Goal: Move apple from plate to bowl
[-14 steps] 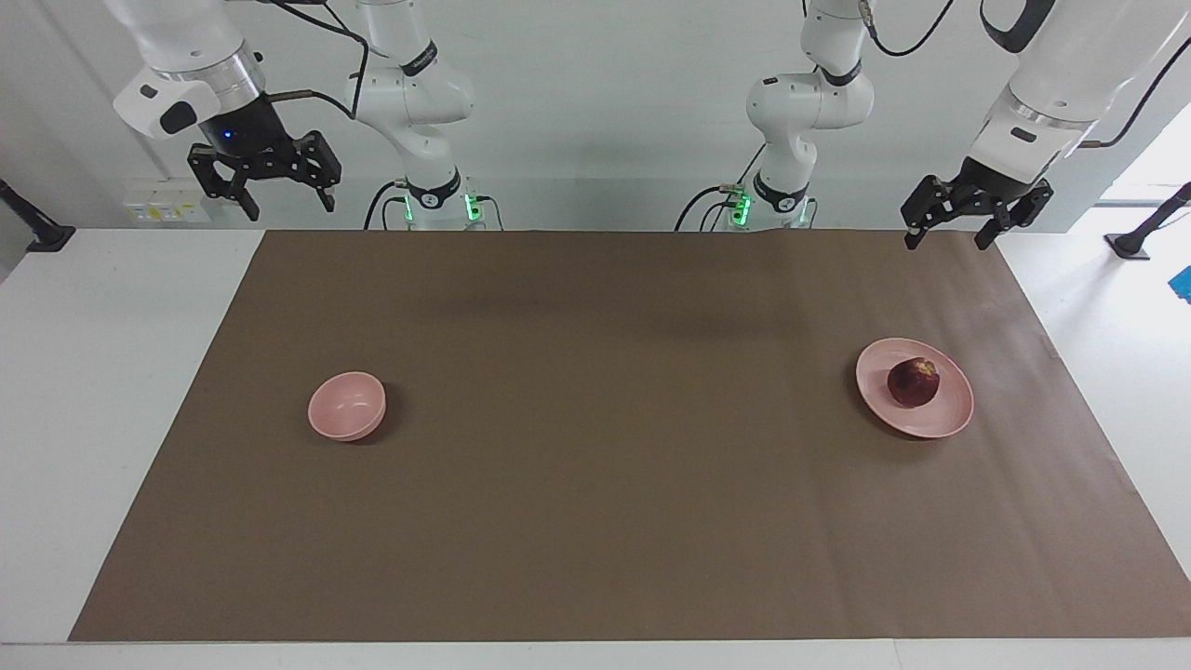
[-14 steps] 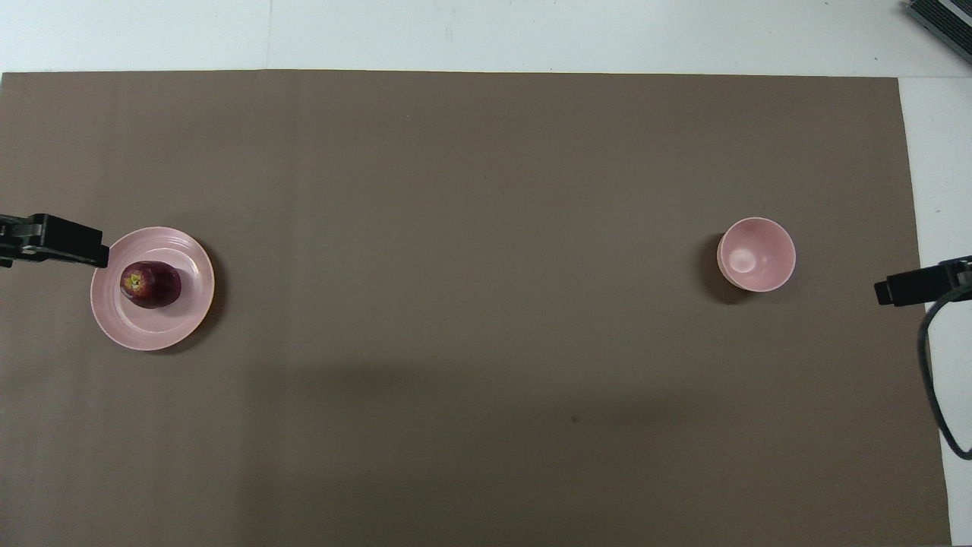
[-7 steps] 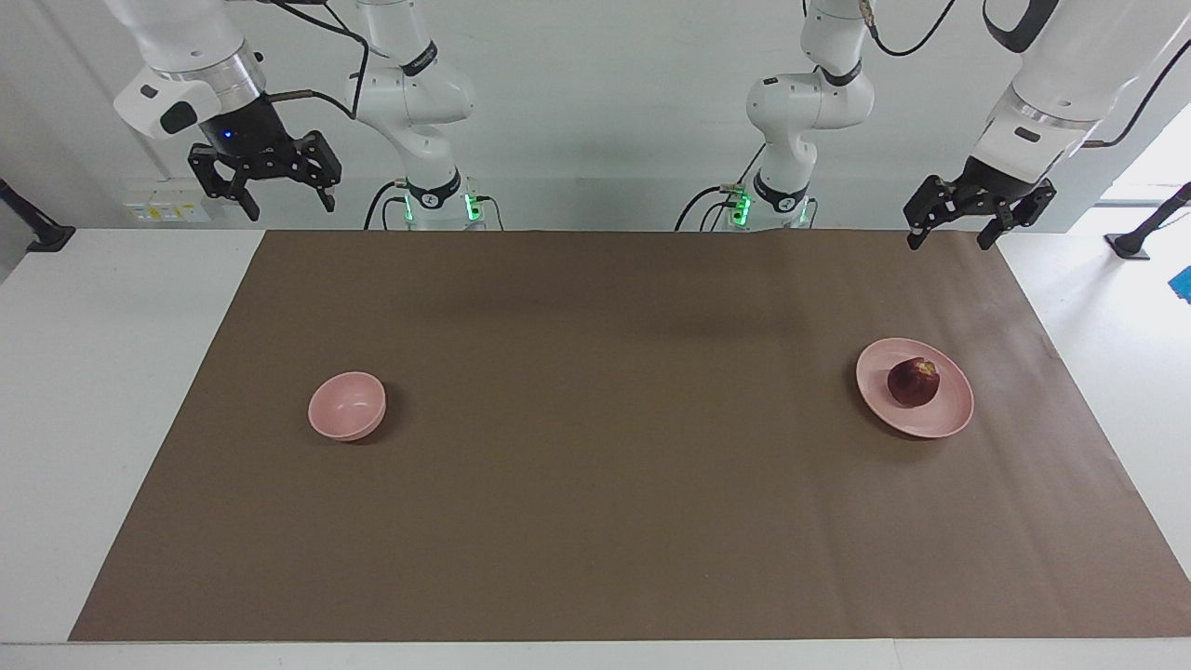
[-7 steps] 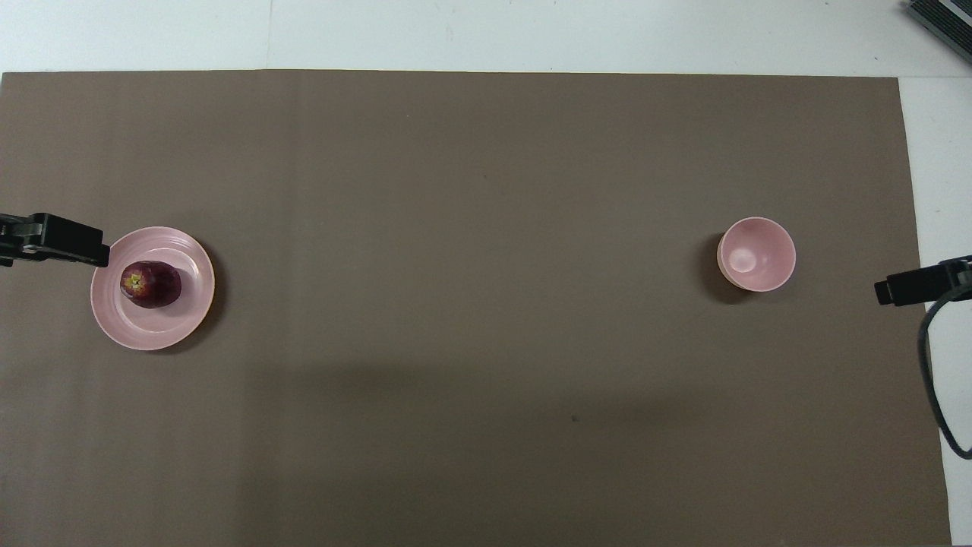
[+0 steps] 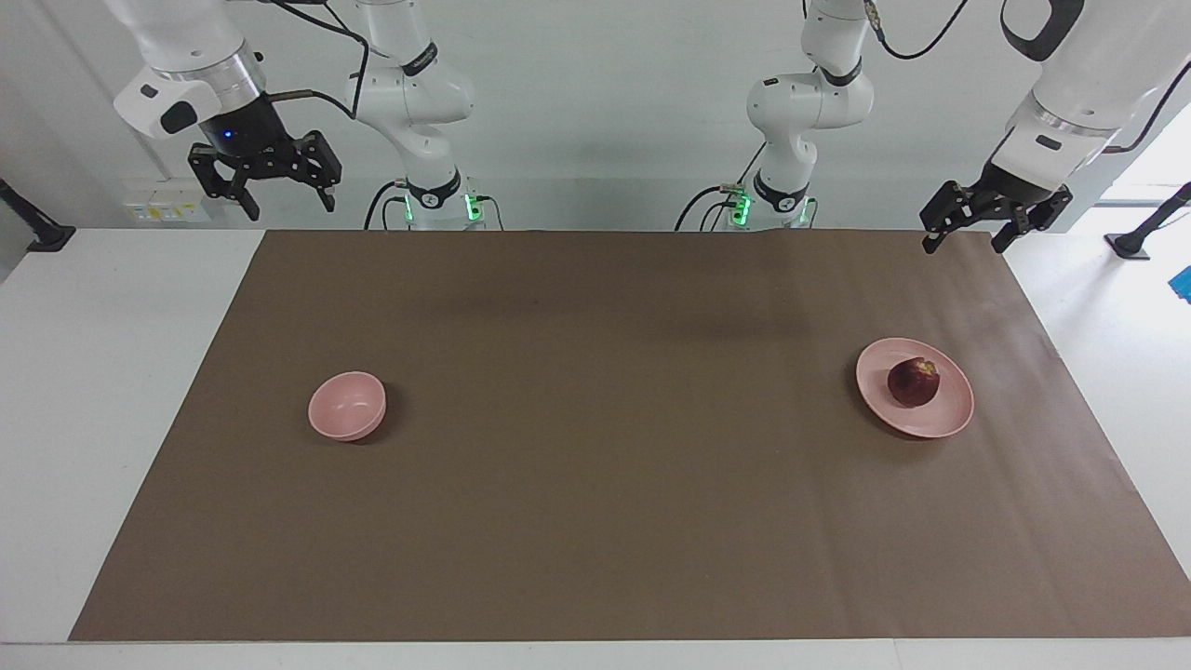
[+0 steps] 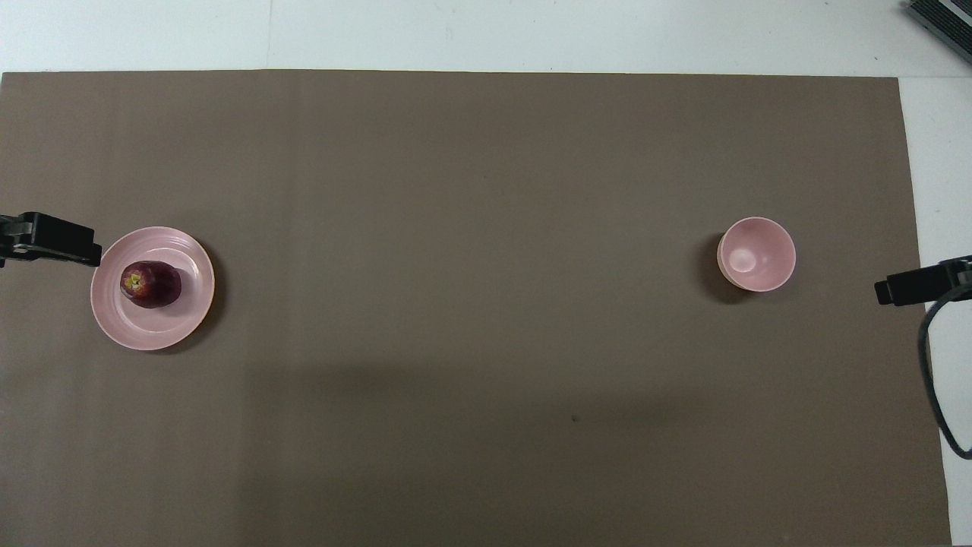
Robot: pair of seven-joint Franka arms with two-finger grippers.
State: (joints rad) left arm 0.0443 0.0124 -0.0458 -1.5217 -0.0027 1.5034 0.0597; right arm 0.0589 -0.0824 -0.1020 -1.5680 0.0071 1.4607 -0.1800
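Observation:
A small dark red apple (image 5: 913, 382) (image 6: 151, 284) lies on the wide pale pink plate (image 5: 949, 415) (image 6: 156, 333) toward the left arm's end of the table. The small pale pink bowl (image 5: 347, 407) (image 6: 757, 254) stands empty toward the right arm's end. My left gripper (image 5: 968, 244) hangs open and empty high over the brown mat's corner by the plate; only one tip of it (image 6: 57, 241) shows from above. My right gripper (image 5: 288, 203) hangs open and empty high over the brown mat's end by the bowl; one tip (image 6: 907, 286) shows from above.
A brown mat (image 5: 595, 447) (image 6: 456, 228) covers most of the white table (image 5: 121, 372). A black cable (image 6: 930, 380) hangs by the right gripper. A dark device corner (image 6: 942, 23) lies at the table's farthest corner from the robots.
The left gripper has moved a little outward, away from the plate toward the table's end. The right arm, apple, plate and bowl have not moved.

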